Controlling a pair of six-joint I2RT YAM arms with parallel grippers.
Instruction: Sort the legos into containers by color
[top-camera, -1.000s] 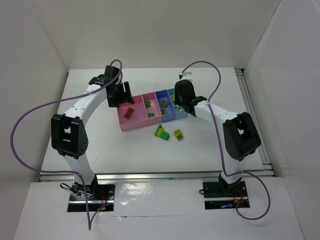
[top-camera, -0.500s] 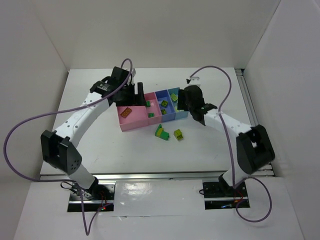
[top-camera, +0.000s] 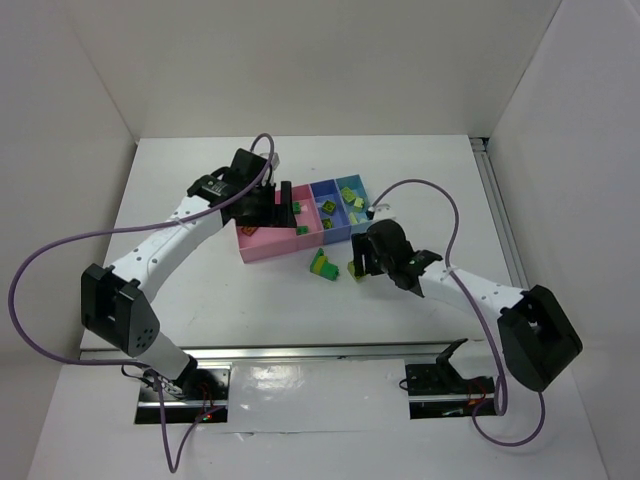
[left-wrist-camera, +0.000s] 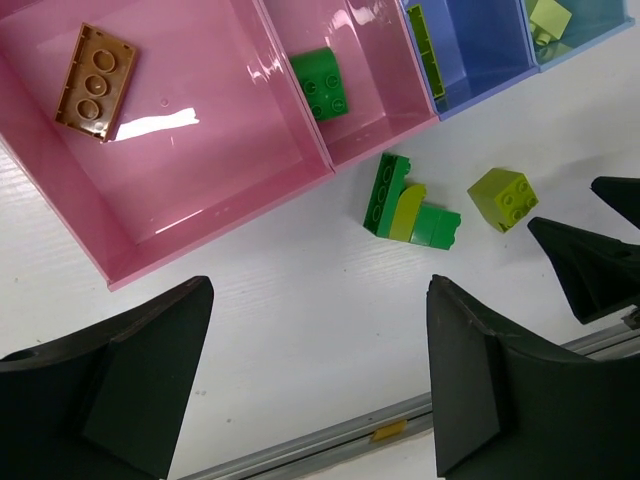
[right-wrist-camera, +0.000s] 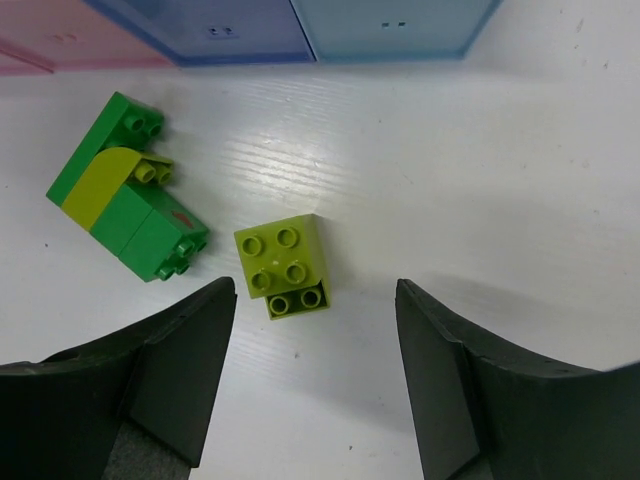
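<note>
From above, the white table (top-camera: 230, 300) has wide bare room on its left and near side. Walls close it in at the back and on both sides, and a metal rail (top-camera: 300, 352) runs along the near edge. The tray (top-camera: 265, 246) sits mid-table. The left claw (top-camera: 286, 205) hangs over its pink part, and the right claw (top-camera: 357, 262) sits low just in front of the tray, crowding a lime brick (top-camera: 353, 268) beside a green cluster (top-camera: 322, 264). In the left wrist view the jaws are spread wide with nothing between them and bare table below. A brown brick (left-wrist-camera: 95, 70) lies in the large pink compartment and a dark green brick (left-wrist-camera: 322, 80) in the narrow pink one. In the right wrist view the jaws stand apart, flanking the lime brick without touching it. The cluster lies just to its left and the tray wall beyond.
</note>
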